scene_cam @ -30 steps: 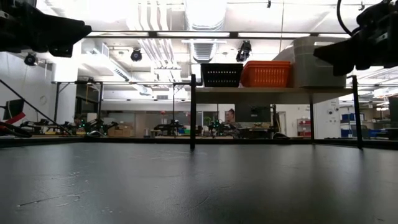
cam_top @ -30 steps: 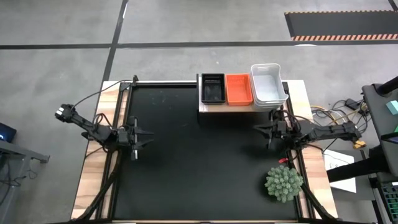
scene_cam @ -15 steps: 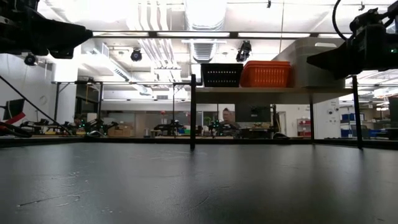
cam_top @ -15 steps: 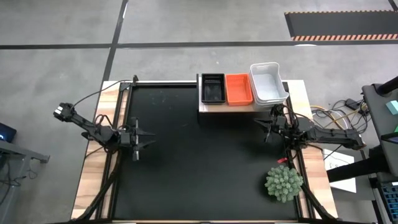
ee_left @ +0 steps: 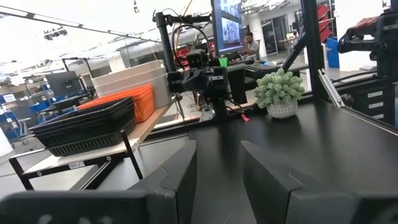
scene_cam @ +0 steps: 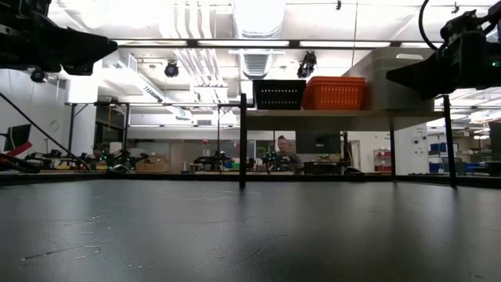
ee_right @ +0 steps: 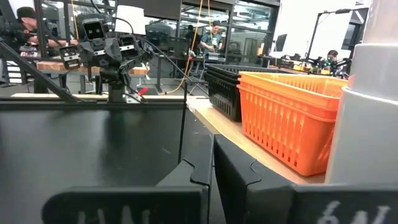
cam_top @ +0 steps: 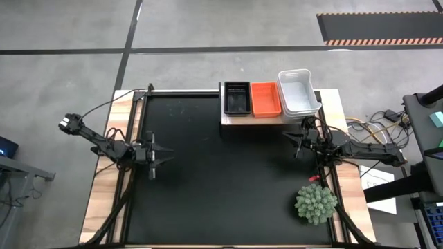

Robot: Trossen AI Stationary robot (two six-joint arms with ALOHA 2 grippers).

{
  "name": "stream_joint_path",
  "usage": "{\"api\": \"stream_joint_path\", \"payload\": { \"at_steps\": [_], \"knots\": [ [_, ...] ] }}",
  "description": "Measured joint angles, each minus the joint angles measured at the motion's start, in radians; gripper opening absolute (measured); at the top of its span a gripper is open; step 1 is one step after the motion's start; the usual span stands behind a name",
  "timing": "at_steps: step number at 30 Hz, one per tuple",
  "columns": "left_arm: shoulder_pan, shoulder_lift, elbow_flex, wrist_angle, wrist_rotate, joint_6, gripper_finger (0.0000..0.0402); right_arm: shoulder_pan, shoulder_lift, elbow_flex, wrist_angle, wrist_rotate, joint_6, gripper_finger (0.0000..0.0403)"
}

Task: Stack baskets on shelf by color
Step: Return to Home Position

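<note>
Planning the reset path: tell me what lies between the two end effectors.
Only bare black mat lies between the left end effector and the right end effector, as the high view shows.

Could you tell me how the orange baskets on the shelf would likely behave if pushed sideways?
Probably light: the orange baskets have thin slotted plastic walls. They would likely slide rather than tip, as the stack looks low and wide. A sideways push would soon meet the black baskets or white bins close beside them on the shelf.
</note>
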Motion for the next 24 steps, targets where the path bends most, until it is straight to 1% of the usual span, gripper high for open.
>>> {"api": "stream_joint_path", "payload": {
  "at_steps": [9, 24],
  "knots": [
    [0.0, 0.005, 0.0, 0.0, 0.0, 0.0, 0.0106, 0.0, 0.021, -0.001, 0.0, 0.0, 0.0, 0.0009],
    [0.0, 0.006, 0.0, 0.0, 0.0, 0.0, 0.0106, 0.0, 0.023, -0.001, 0.0, 0.0, 0.0, 0.0009]
  ]
}}
